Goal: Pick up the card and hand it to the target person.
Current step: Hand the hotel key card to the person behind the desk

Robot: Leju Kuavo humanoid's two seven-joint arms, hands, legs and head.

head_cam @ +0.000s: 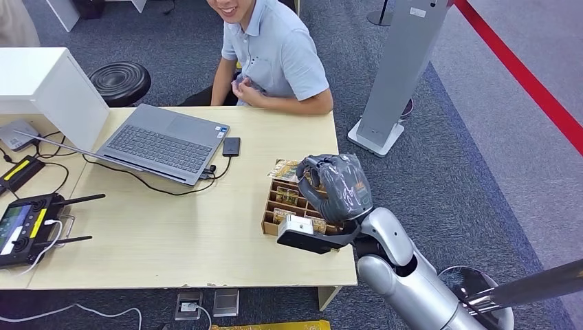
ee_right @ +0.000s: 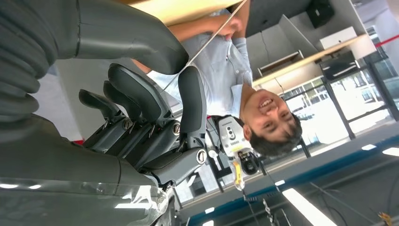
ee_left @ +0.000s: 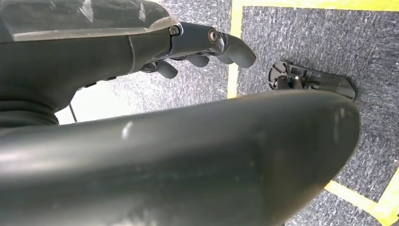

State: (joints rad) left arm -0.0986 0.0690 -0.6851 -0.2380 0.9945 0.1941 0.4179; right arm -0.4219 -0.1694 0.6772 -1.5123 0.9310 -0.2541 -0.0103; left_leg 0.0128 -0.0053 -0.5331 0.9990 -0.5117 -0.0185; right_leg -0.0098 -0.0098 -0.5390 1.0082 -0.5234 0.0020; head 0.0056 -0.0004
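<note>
Broadly, a pale wooden table [head_cam: 172, 234] takes up most of the head view, with grey carpet around it and a red stripe on the floor to the right. A person [head_cam: 275, 55] in a light blue shirt sits at the far edge. An open laptop [head_cam: 161, 141] lies toward the left. Near the right edge sits a wooden compartment box [head_cam: 285, 206] holding patterned gold cards. The right hand [head_cam: 337, 185] hovers over the box, fingers curled in, pinching a thin card [head_cam: 285, 169] edge-on above the box's far end; in the right wrist view the card [ee_right: 207, 42] reads as a pale sliver between thumb and finger. The left hand [ee_left: 207, 44] hangs over the carpet, fingers loosely apart, holding nothing.
</note>
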